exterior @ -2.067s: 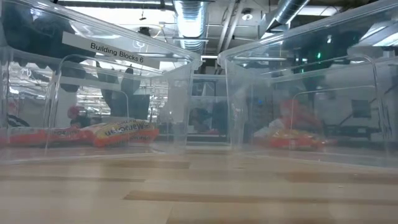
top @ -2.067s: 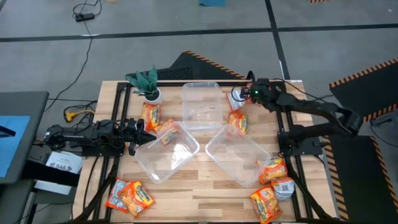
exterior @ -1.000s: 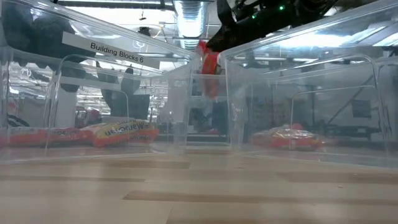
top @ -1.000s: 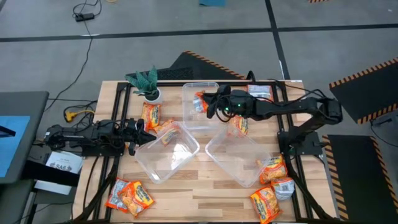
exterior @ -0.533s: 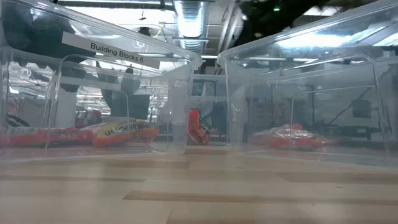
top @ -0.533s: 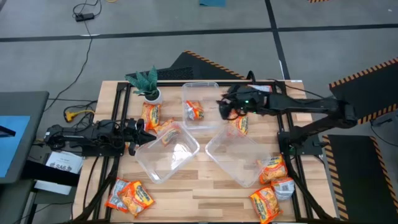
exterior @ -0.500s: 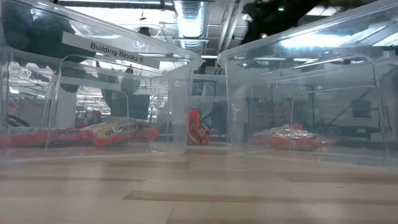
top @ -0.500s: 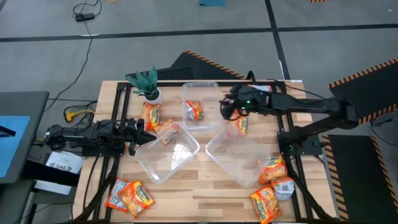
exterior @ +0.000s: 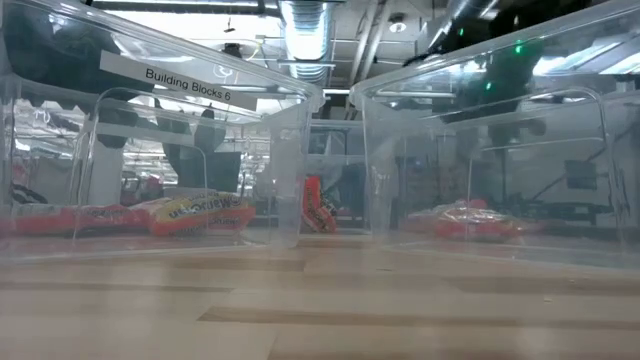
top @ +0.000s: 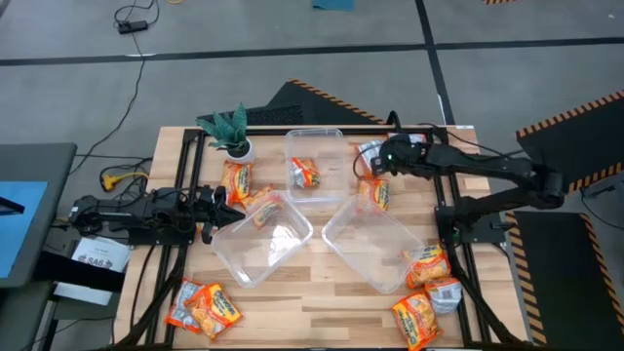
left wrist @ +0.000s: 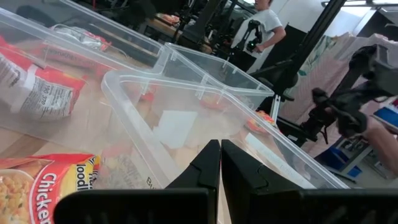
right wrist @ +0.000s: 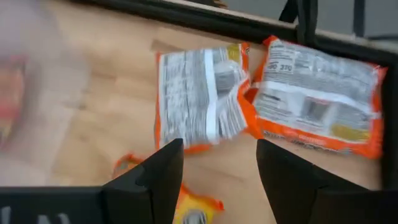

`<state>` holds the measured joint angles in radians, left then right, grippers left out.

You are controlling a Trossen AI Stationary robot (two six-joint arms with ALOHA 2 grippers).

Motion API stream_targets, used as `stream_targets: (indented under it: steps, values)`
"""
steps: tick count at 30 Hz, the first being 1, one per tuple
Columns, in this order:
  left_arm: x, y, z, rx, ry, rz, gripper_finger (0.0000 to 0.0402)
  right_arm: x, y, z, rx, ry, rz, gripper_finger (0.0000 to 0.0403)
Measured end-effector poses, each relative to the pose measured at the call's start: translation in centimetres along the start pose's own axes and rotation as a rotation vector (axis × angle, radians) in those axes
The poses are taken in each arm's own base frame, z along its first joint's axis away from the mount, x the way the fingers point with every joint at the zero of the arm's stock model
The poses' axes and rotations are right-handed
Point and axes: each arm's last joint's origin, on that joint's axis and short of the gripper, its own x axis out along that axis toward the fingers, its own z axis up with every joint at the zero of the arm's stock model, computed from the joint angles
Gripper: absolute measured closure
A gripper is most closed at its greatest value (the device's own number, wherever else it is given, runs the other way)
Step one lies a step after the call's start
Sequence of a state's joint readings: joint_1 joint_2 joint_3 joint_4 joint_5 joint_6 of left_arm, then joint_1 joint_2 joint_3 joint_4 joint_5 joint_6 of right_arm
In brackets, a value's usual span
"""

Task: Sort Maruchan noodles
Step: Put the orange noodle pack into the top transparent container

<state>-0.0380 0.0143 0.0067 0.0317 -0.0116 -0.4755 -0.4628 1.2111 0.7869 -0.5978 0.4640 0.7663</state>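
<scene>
My right claw [top: 373,163] hangs spread and empty just right of the far clear tub [top: 316,146], where one noodle packet [top: 305,173] lies, while my left claw [top: 216,205] rests closed left of it.

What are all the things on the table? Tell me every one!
noodle packets: about eleven, orange-red, some silver side up; one inside the far tub, the rest scattered around the tubs and at both near corners
tubs: three, clear plastic; middle of the table
plant: one, green, in a small white pot; far left corner
table: one, light wood
person: one, white top; in the room beyond the table
left pincer: one, dark, shut; at the table's left edge beside the left tub
right pincer: one, dark, open and empty; above the silver-side packets on the far right
</scene>
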Motion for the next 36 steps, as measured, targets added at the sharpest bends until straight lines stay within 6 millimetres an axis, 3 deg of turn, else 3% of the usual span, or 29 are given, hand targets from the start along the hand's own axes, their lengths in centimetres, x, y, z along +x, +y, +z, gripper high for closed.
stream_targets:
  steps: [6,12,20,26,29,34,36]
  values:
    - [0.0,0.0,0.0,0.0,0.0,0.0,0.0401,2.9,-2.7,0.9,0.152,-0.004,-0.007,0.0179]
    - [0.0,0.0,0.0,0.0,0.0,0.0,0.0401,5.0,-4.5,0.1,0.282,-0.031,-0.014,0.0179]
    - [0.0,0.0,0.0,0.0,0.0,0.0,0.0402,8.5,-4.1,-1.5,0.321,0.047,0.078,0.0179]
    - [0.0,0.0,0.0,0.0,0.0,0.0,0.0402,10.2,-3.4,-1.6,0.329,0.041,0.115,0.0184]
    - [0.0,0.0,0.0,0.0,0.0,0.0,0.0401,10.3,-3.3,-1.5,0.315,0.032,0.119,0.0219]
    - [0.0,0.0,0.0,0.0,0.0,0.0,0.0401,8.9,-3.2,-0.9,0.268,-0.015,0.16,0.0367]
    - [0.0,0.0,0.0,0.0,0.0,0.0,0.0401,7.8,-3.0,-0.4,0.26,-0.056,0.198,0.0386]
